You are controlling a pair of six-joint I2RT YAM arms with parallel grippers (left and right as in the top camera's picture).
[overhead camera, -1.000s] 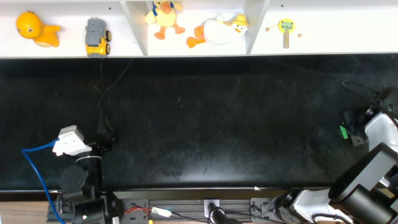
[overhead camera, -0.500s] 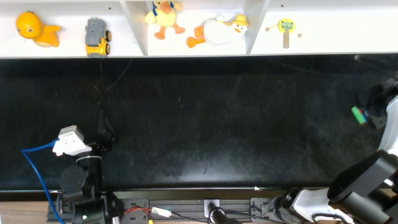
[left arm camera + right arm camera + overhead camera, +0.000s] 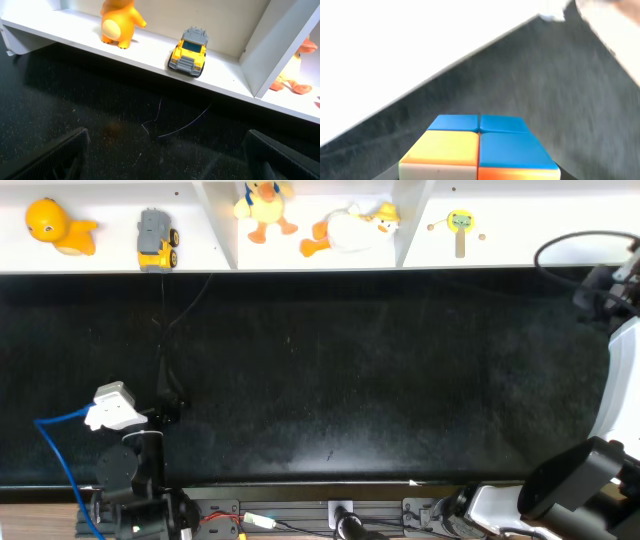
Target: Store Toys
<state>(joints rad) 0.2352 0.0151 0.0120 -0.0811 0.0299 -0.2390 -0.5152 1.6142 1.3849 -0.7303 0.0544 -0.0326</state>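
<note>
A colour puzzle cube (image 3: 480, 145) with blue, yellow and orange tiles sits close in the right wrist view, held off the black mat, and my right gripper (image 3: 602, 288) is shut on it. In the top view this gripper hangs at the far right, near the right end of the white shelf (image 3: 320, 262). My left gripper (image 3: 165, 155) stands open and holds nothing. It is well above the mat and faces the shelf. On the shelf stand an orange duck toy (image 3: 55, 225), a yellow and grey truck (image 3: 157, 238), two plush ducks (image 3: 265, 205) (image 3: 350, 228) and a rattle (image 3: 460, 225).
Shelf dividers (image 3: 225, 220) split the shelf into compartments. The black mat (image 3: 350, 380) covers the table. Thin pale lines mark the mat between the left arm and the shelf, and a blue cable (image 3: 60, 450) loops at the bottom left.
My right arm has carried the cube up the top view along the right edge, from mid-mat towards the shelf's right end. The left arm has not moved.
</note>
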